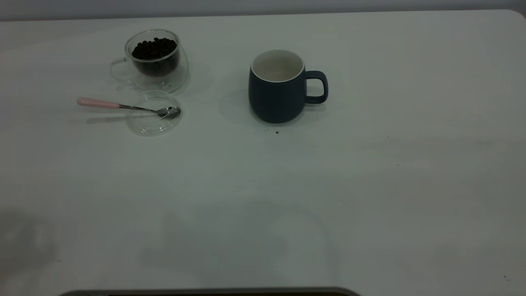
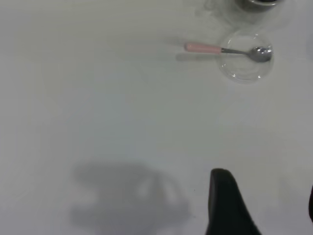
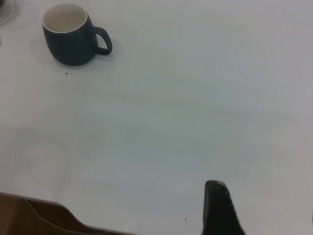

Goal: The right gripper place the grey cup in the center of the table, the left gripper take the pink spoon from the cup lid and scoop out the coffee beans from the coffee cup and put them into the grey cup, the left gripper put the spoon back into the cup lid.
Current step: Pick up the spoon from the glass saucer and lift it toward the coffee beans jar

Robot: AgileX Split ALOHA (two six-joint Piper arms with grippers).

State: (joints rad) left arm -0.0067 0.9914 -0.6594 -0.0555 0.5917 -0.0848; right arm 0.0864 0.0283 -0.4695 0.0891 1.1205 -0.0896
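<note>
The grey cup stands upright near the middle of the table, its handle to the right and its white inside bare; it also shows far off as the cup. The coffee cup, with coffee beans in it, stands at the back left. In front of it lies the cup lid with the pink spoon across it, bowl on the lid, handle sticking out to the left. My left gripper hovers open, well short of the spoon and lid. The right gripper is open and far from the cup.
Neither arm shows in the exterior view. Tiny dark specks lie just in front of the grey cup. A dark edge runs along the table's near side. Wide bare tabletop stretches across the front and right.
</note>
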